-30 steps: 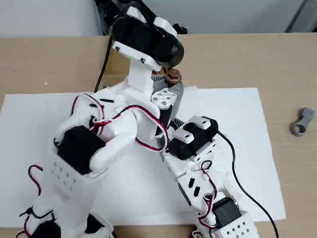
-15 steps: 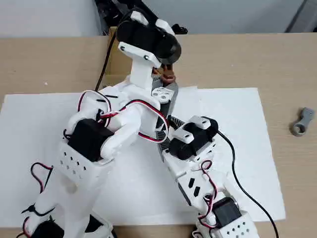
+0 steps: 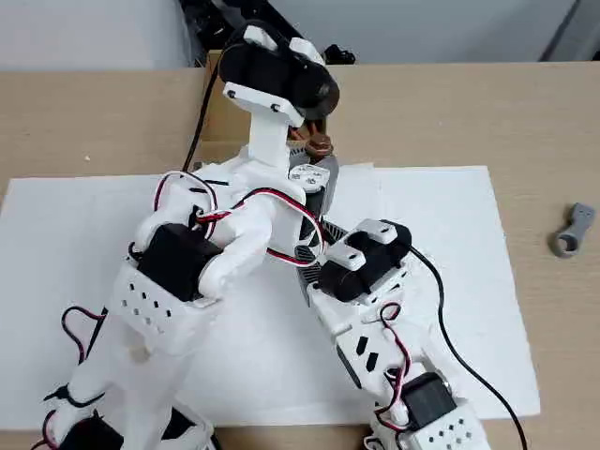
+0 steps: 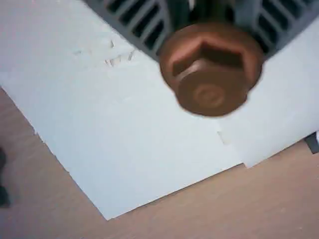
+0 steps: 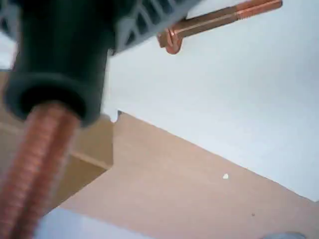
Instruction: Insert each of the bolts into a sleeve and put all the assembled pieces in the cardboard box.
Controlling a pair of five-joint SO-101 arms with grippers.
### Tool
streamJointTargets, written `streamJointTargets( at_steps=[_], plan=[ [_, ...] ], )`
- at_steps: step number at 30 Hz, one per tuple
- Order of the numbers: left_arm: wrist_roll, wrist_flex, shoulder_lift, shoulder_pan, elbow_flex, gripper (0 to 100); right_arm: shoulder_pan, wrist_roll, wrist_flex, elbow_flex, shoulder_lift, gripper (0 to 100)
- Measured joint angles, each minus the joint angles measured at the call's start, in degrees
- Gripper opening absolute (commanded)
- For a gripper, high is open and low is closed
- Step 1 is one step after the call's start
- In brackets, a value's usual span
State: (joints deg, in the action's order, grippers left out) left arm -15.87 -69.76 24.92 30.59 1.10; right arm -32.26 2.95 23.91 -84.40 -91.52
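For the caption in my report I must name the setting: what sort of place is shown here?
Probably a robotics lab or workshop bench: two small arms hold a bolt and a sleeve over a paper sheet on a wooden table, with a cardboard box nearby.

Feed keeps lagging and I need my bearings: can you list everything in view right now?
held bolt: one, copper, in left pincer
sleeve: one, dark, in right pincer
sleeved bolt: one, copper, through the sleeve
far bolt: one, copper, over the sheet; maybe the held bolt
cardboard box: one, brown, table's far side
part: one, grey, on table right of sheet
sheet: one, white, on table
table: one, wooden
arms: two, white, over the sheet
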Motion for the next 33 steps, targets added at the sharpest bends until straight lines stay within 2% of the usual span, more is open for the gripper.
streamJointTargets(
  at_steps=[17, 29, 33],
  plan=[
    [-2.1, 1.4, 0.5, 1.3, 5.8, 1, 0.0, 0.0, 0.1, -0.7, 0.1, 0.4],
    [1.5, 2.7, 14.9, 3.1, 21.6, 1, 0.1, -0.1, 0.3, -0.4, 0.2, 0.4],
    [1.5, 4.1, 15.7, 3.1, 23.6, 9, 0.1, -0.2, 0.3, -0.5, 0.2, 0.4]
  ],
)
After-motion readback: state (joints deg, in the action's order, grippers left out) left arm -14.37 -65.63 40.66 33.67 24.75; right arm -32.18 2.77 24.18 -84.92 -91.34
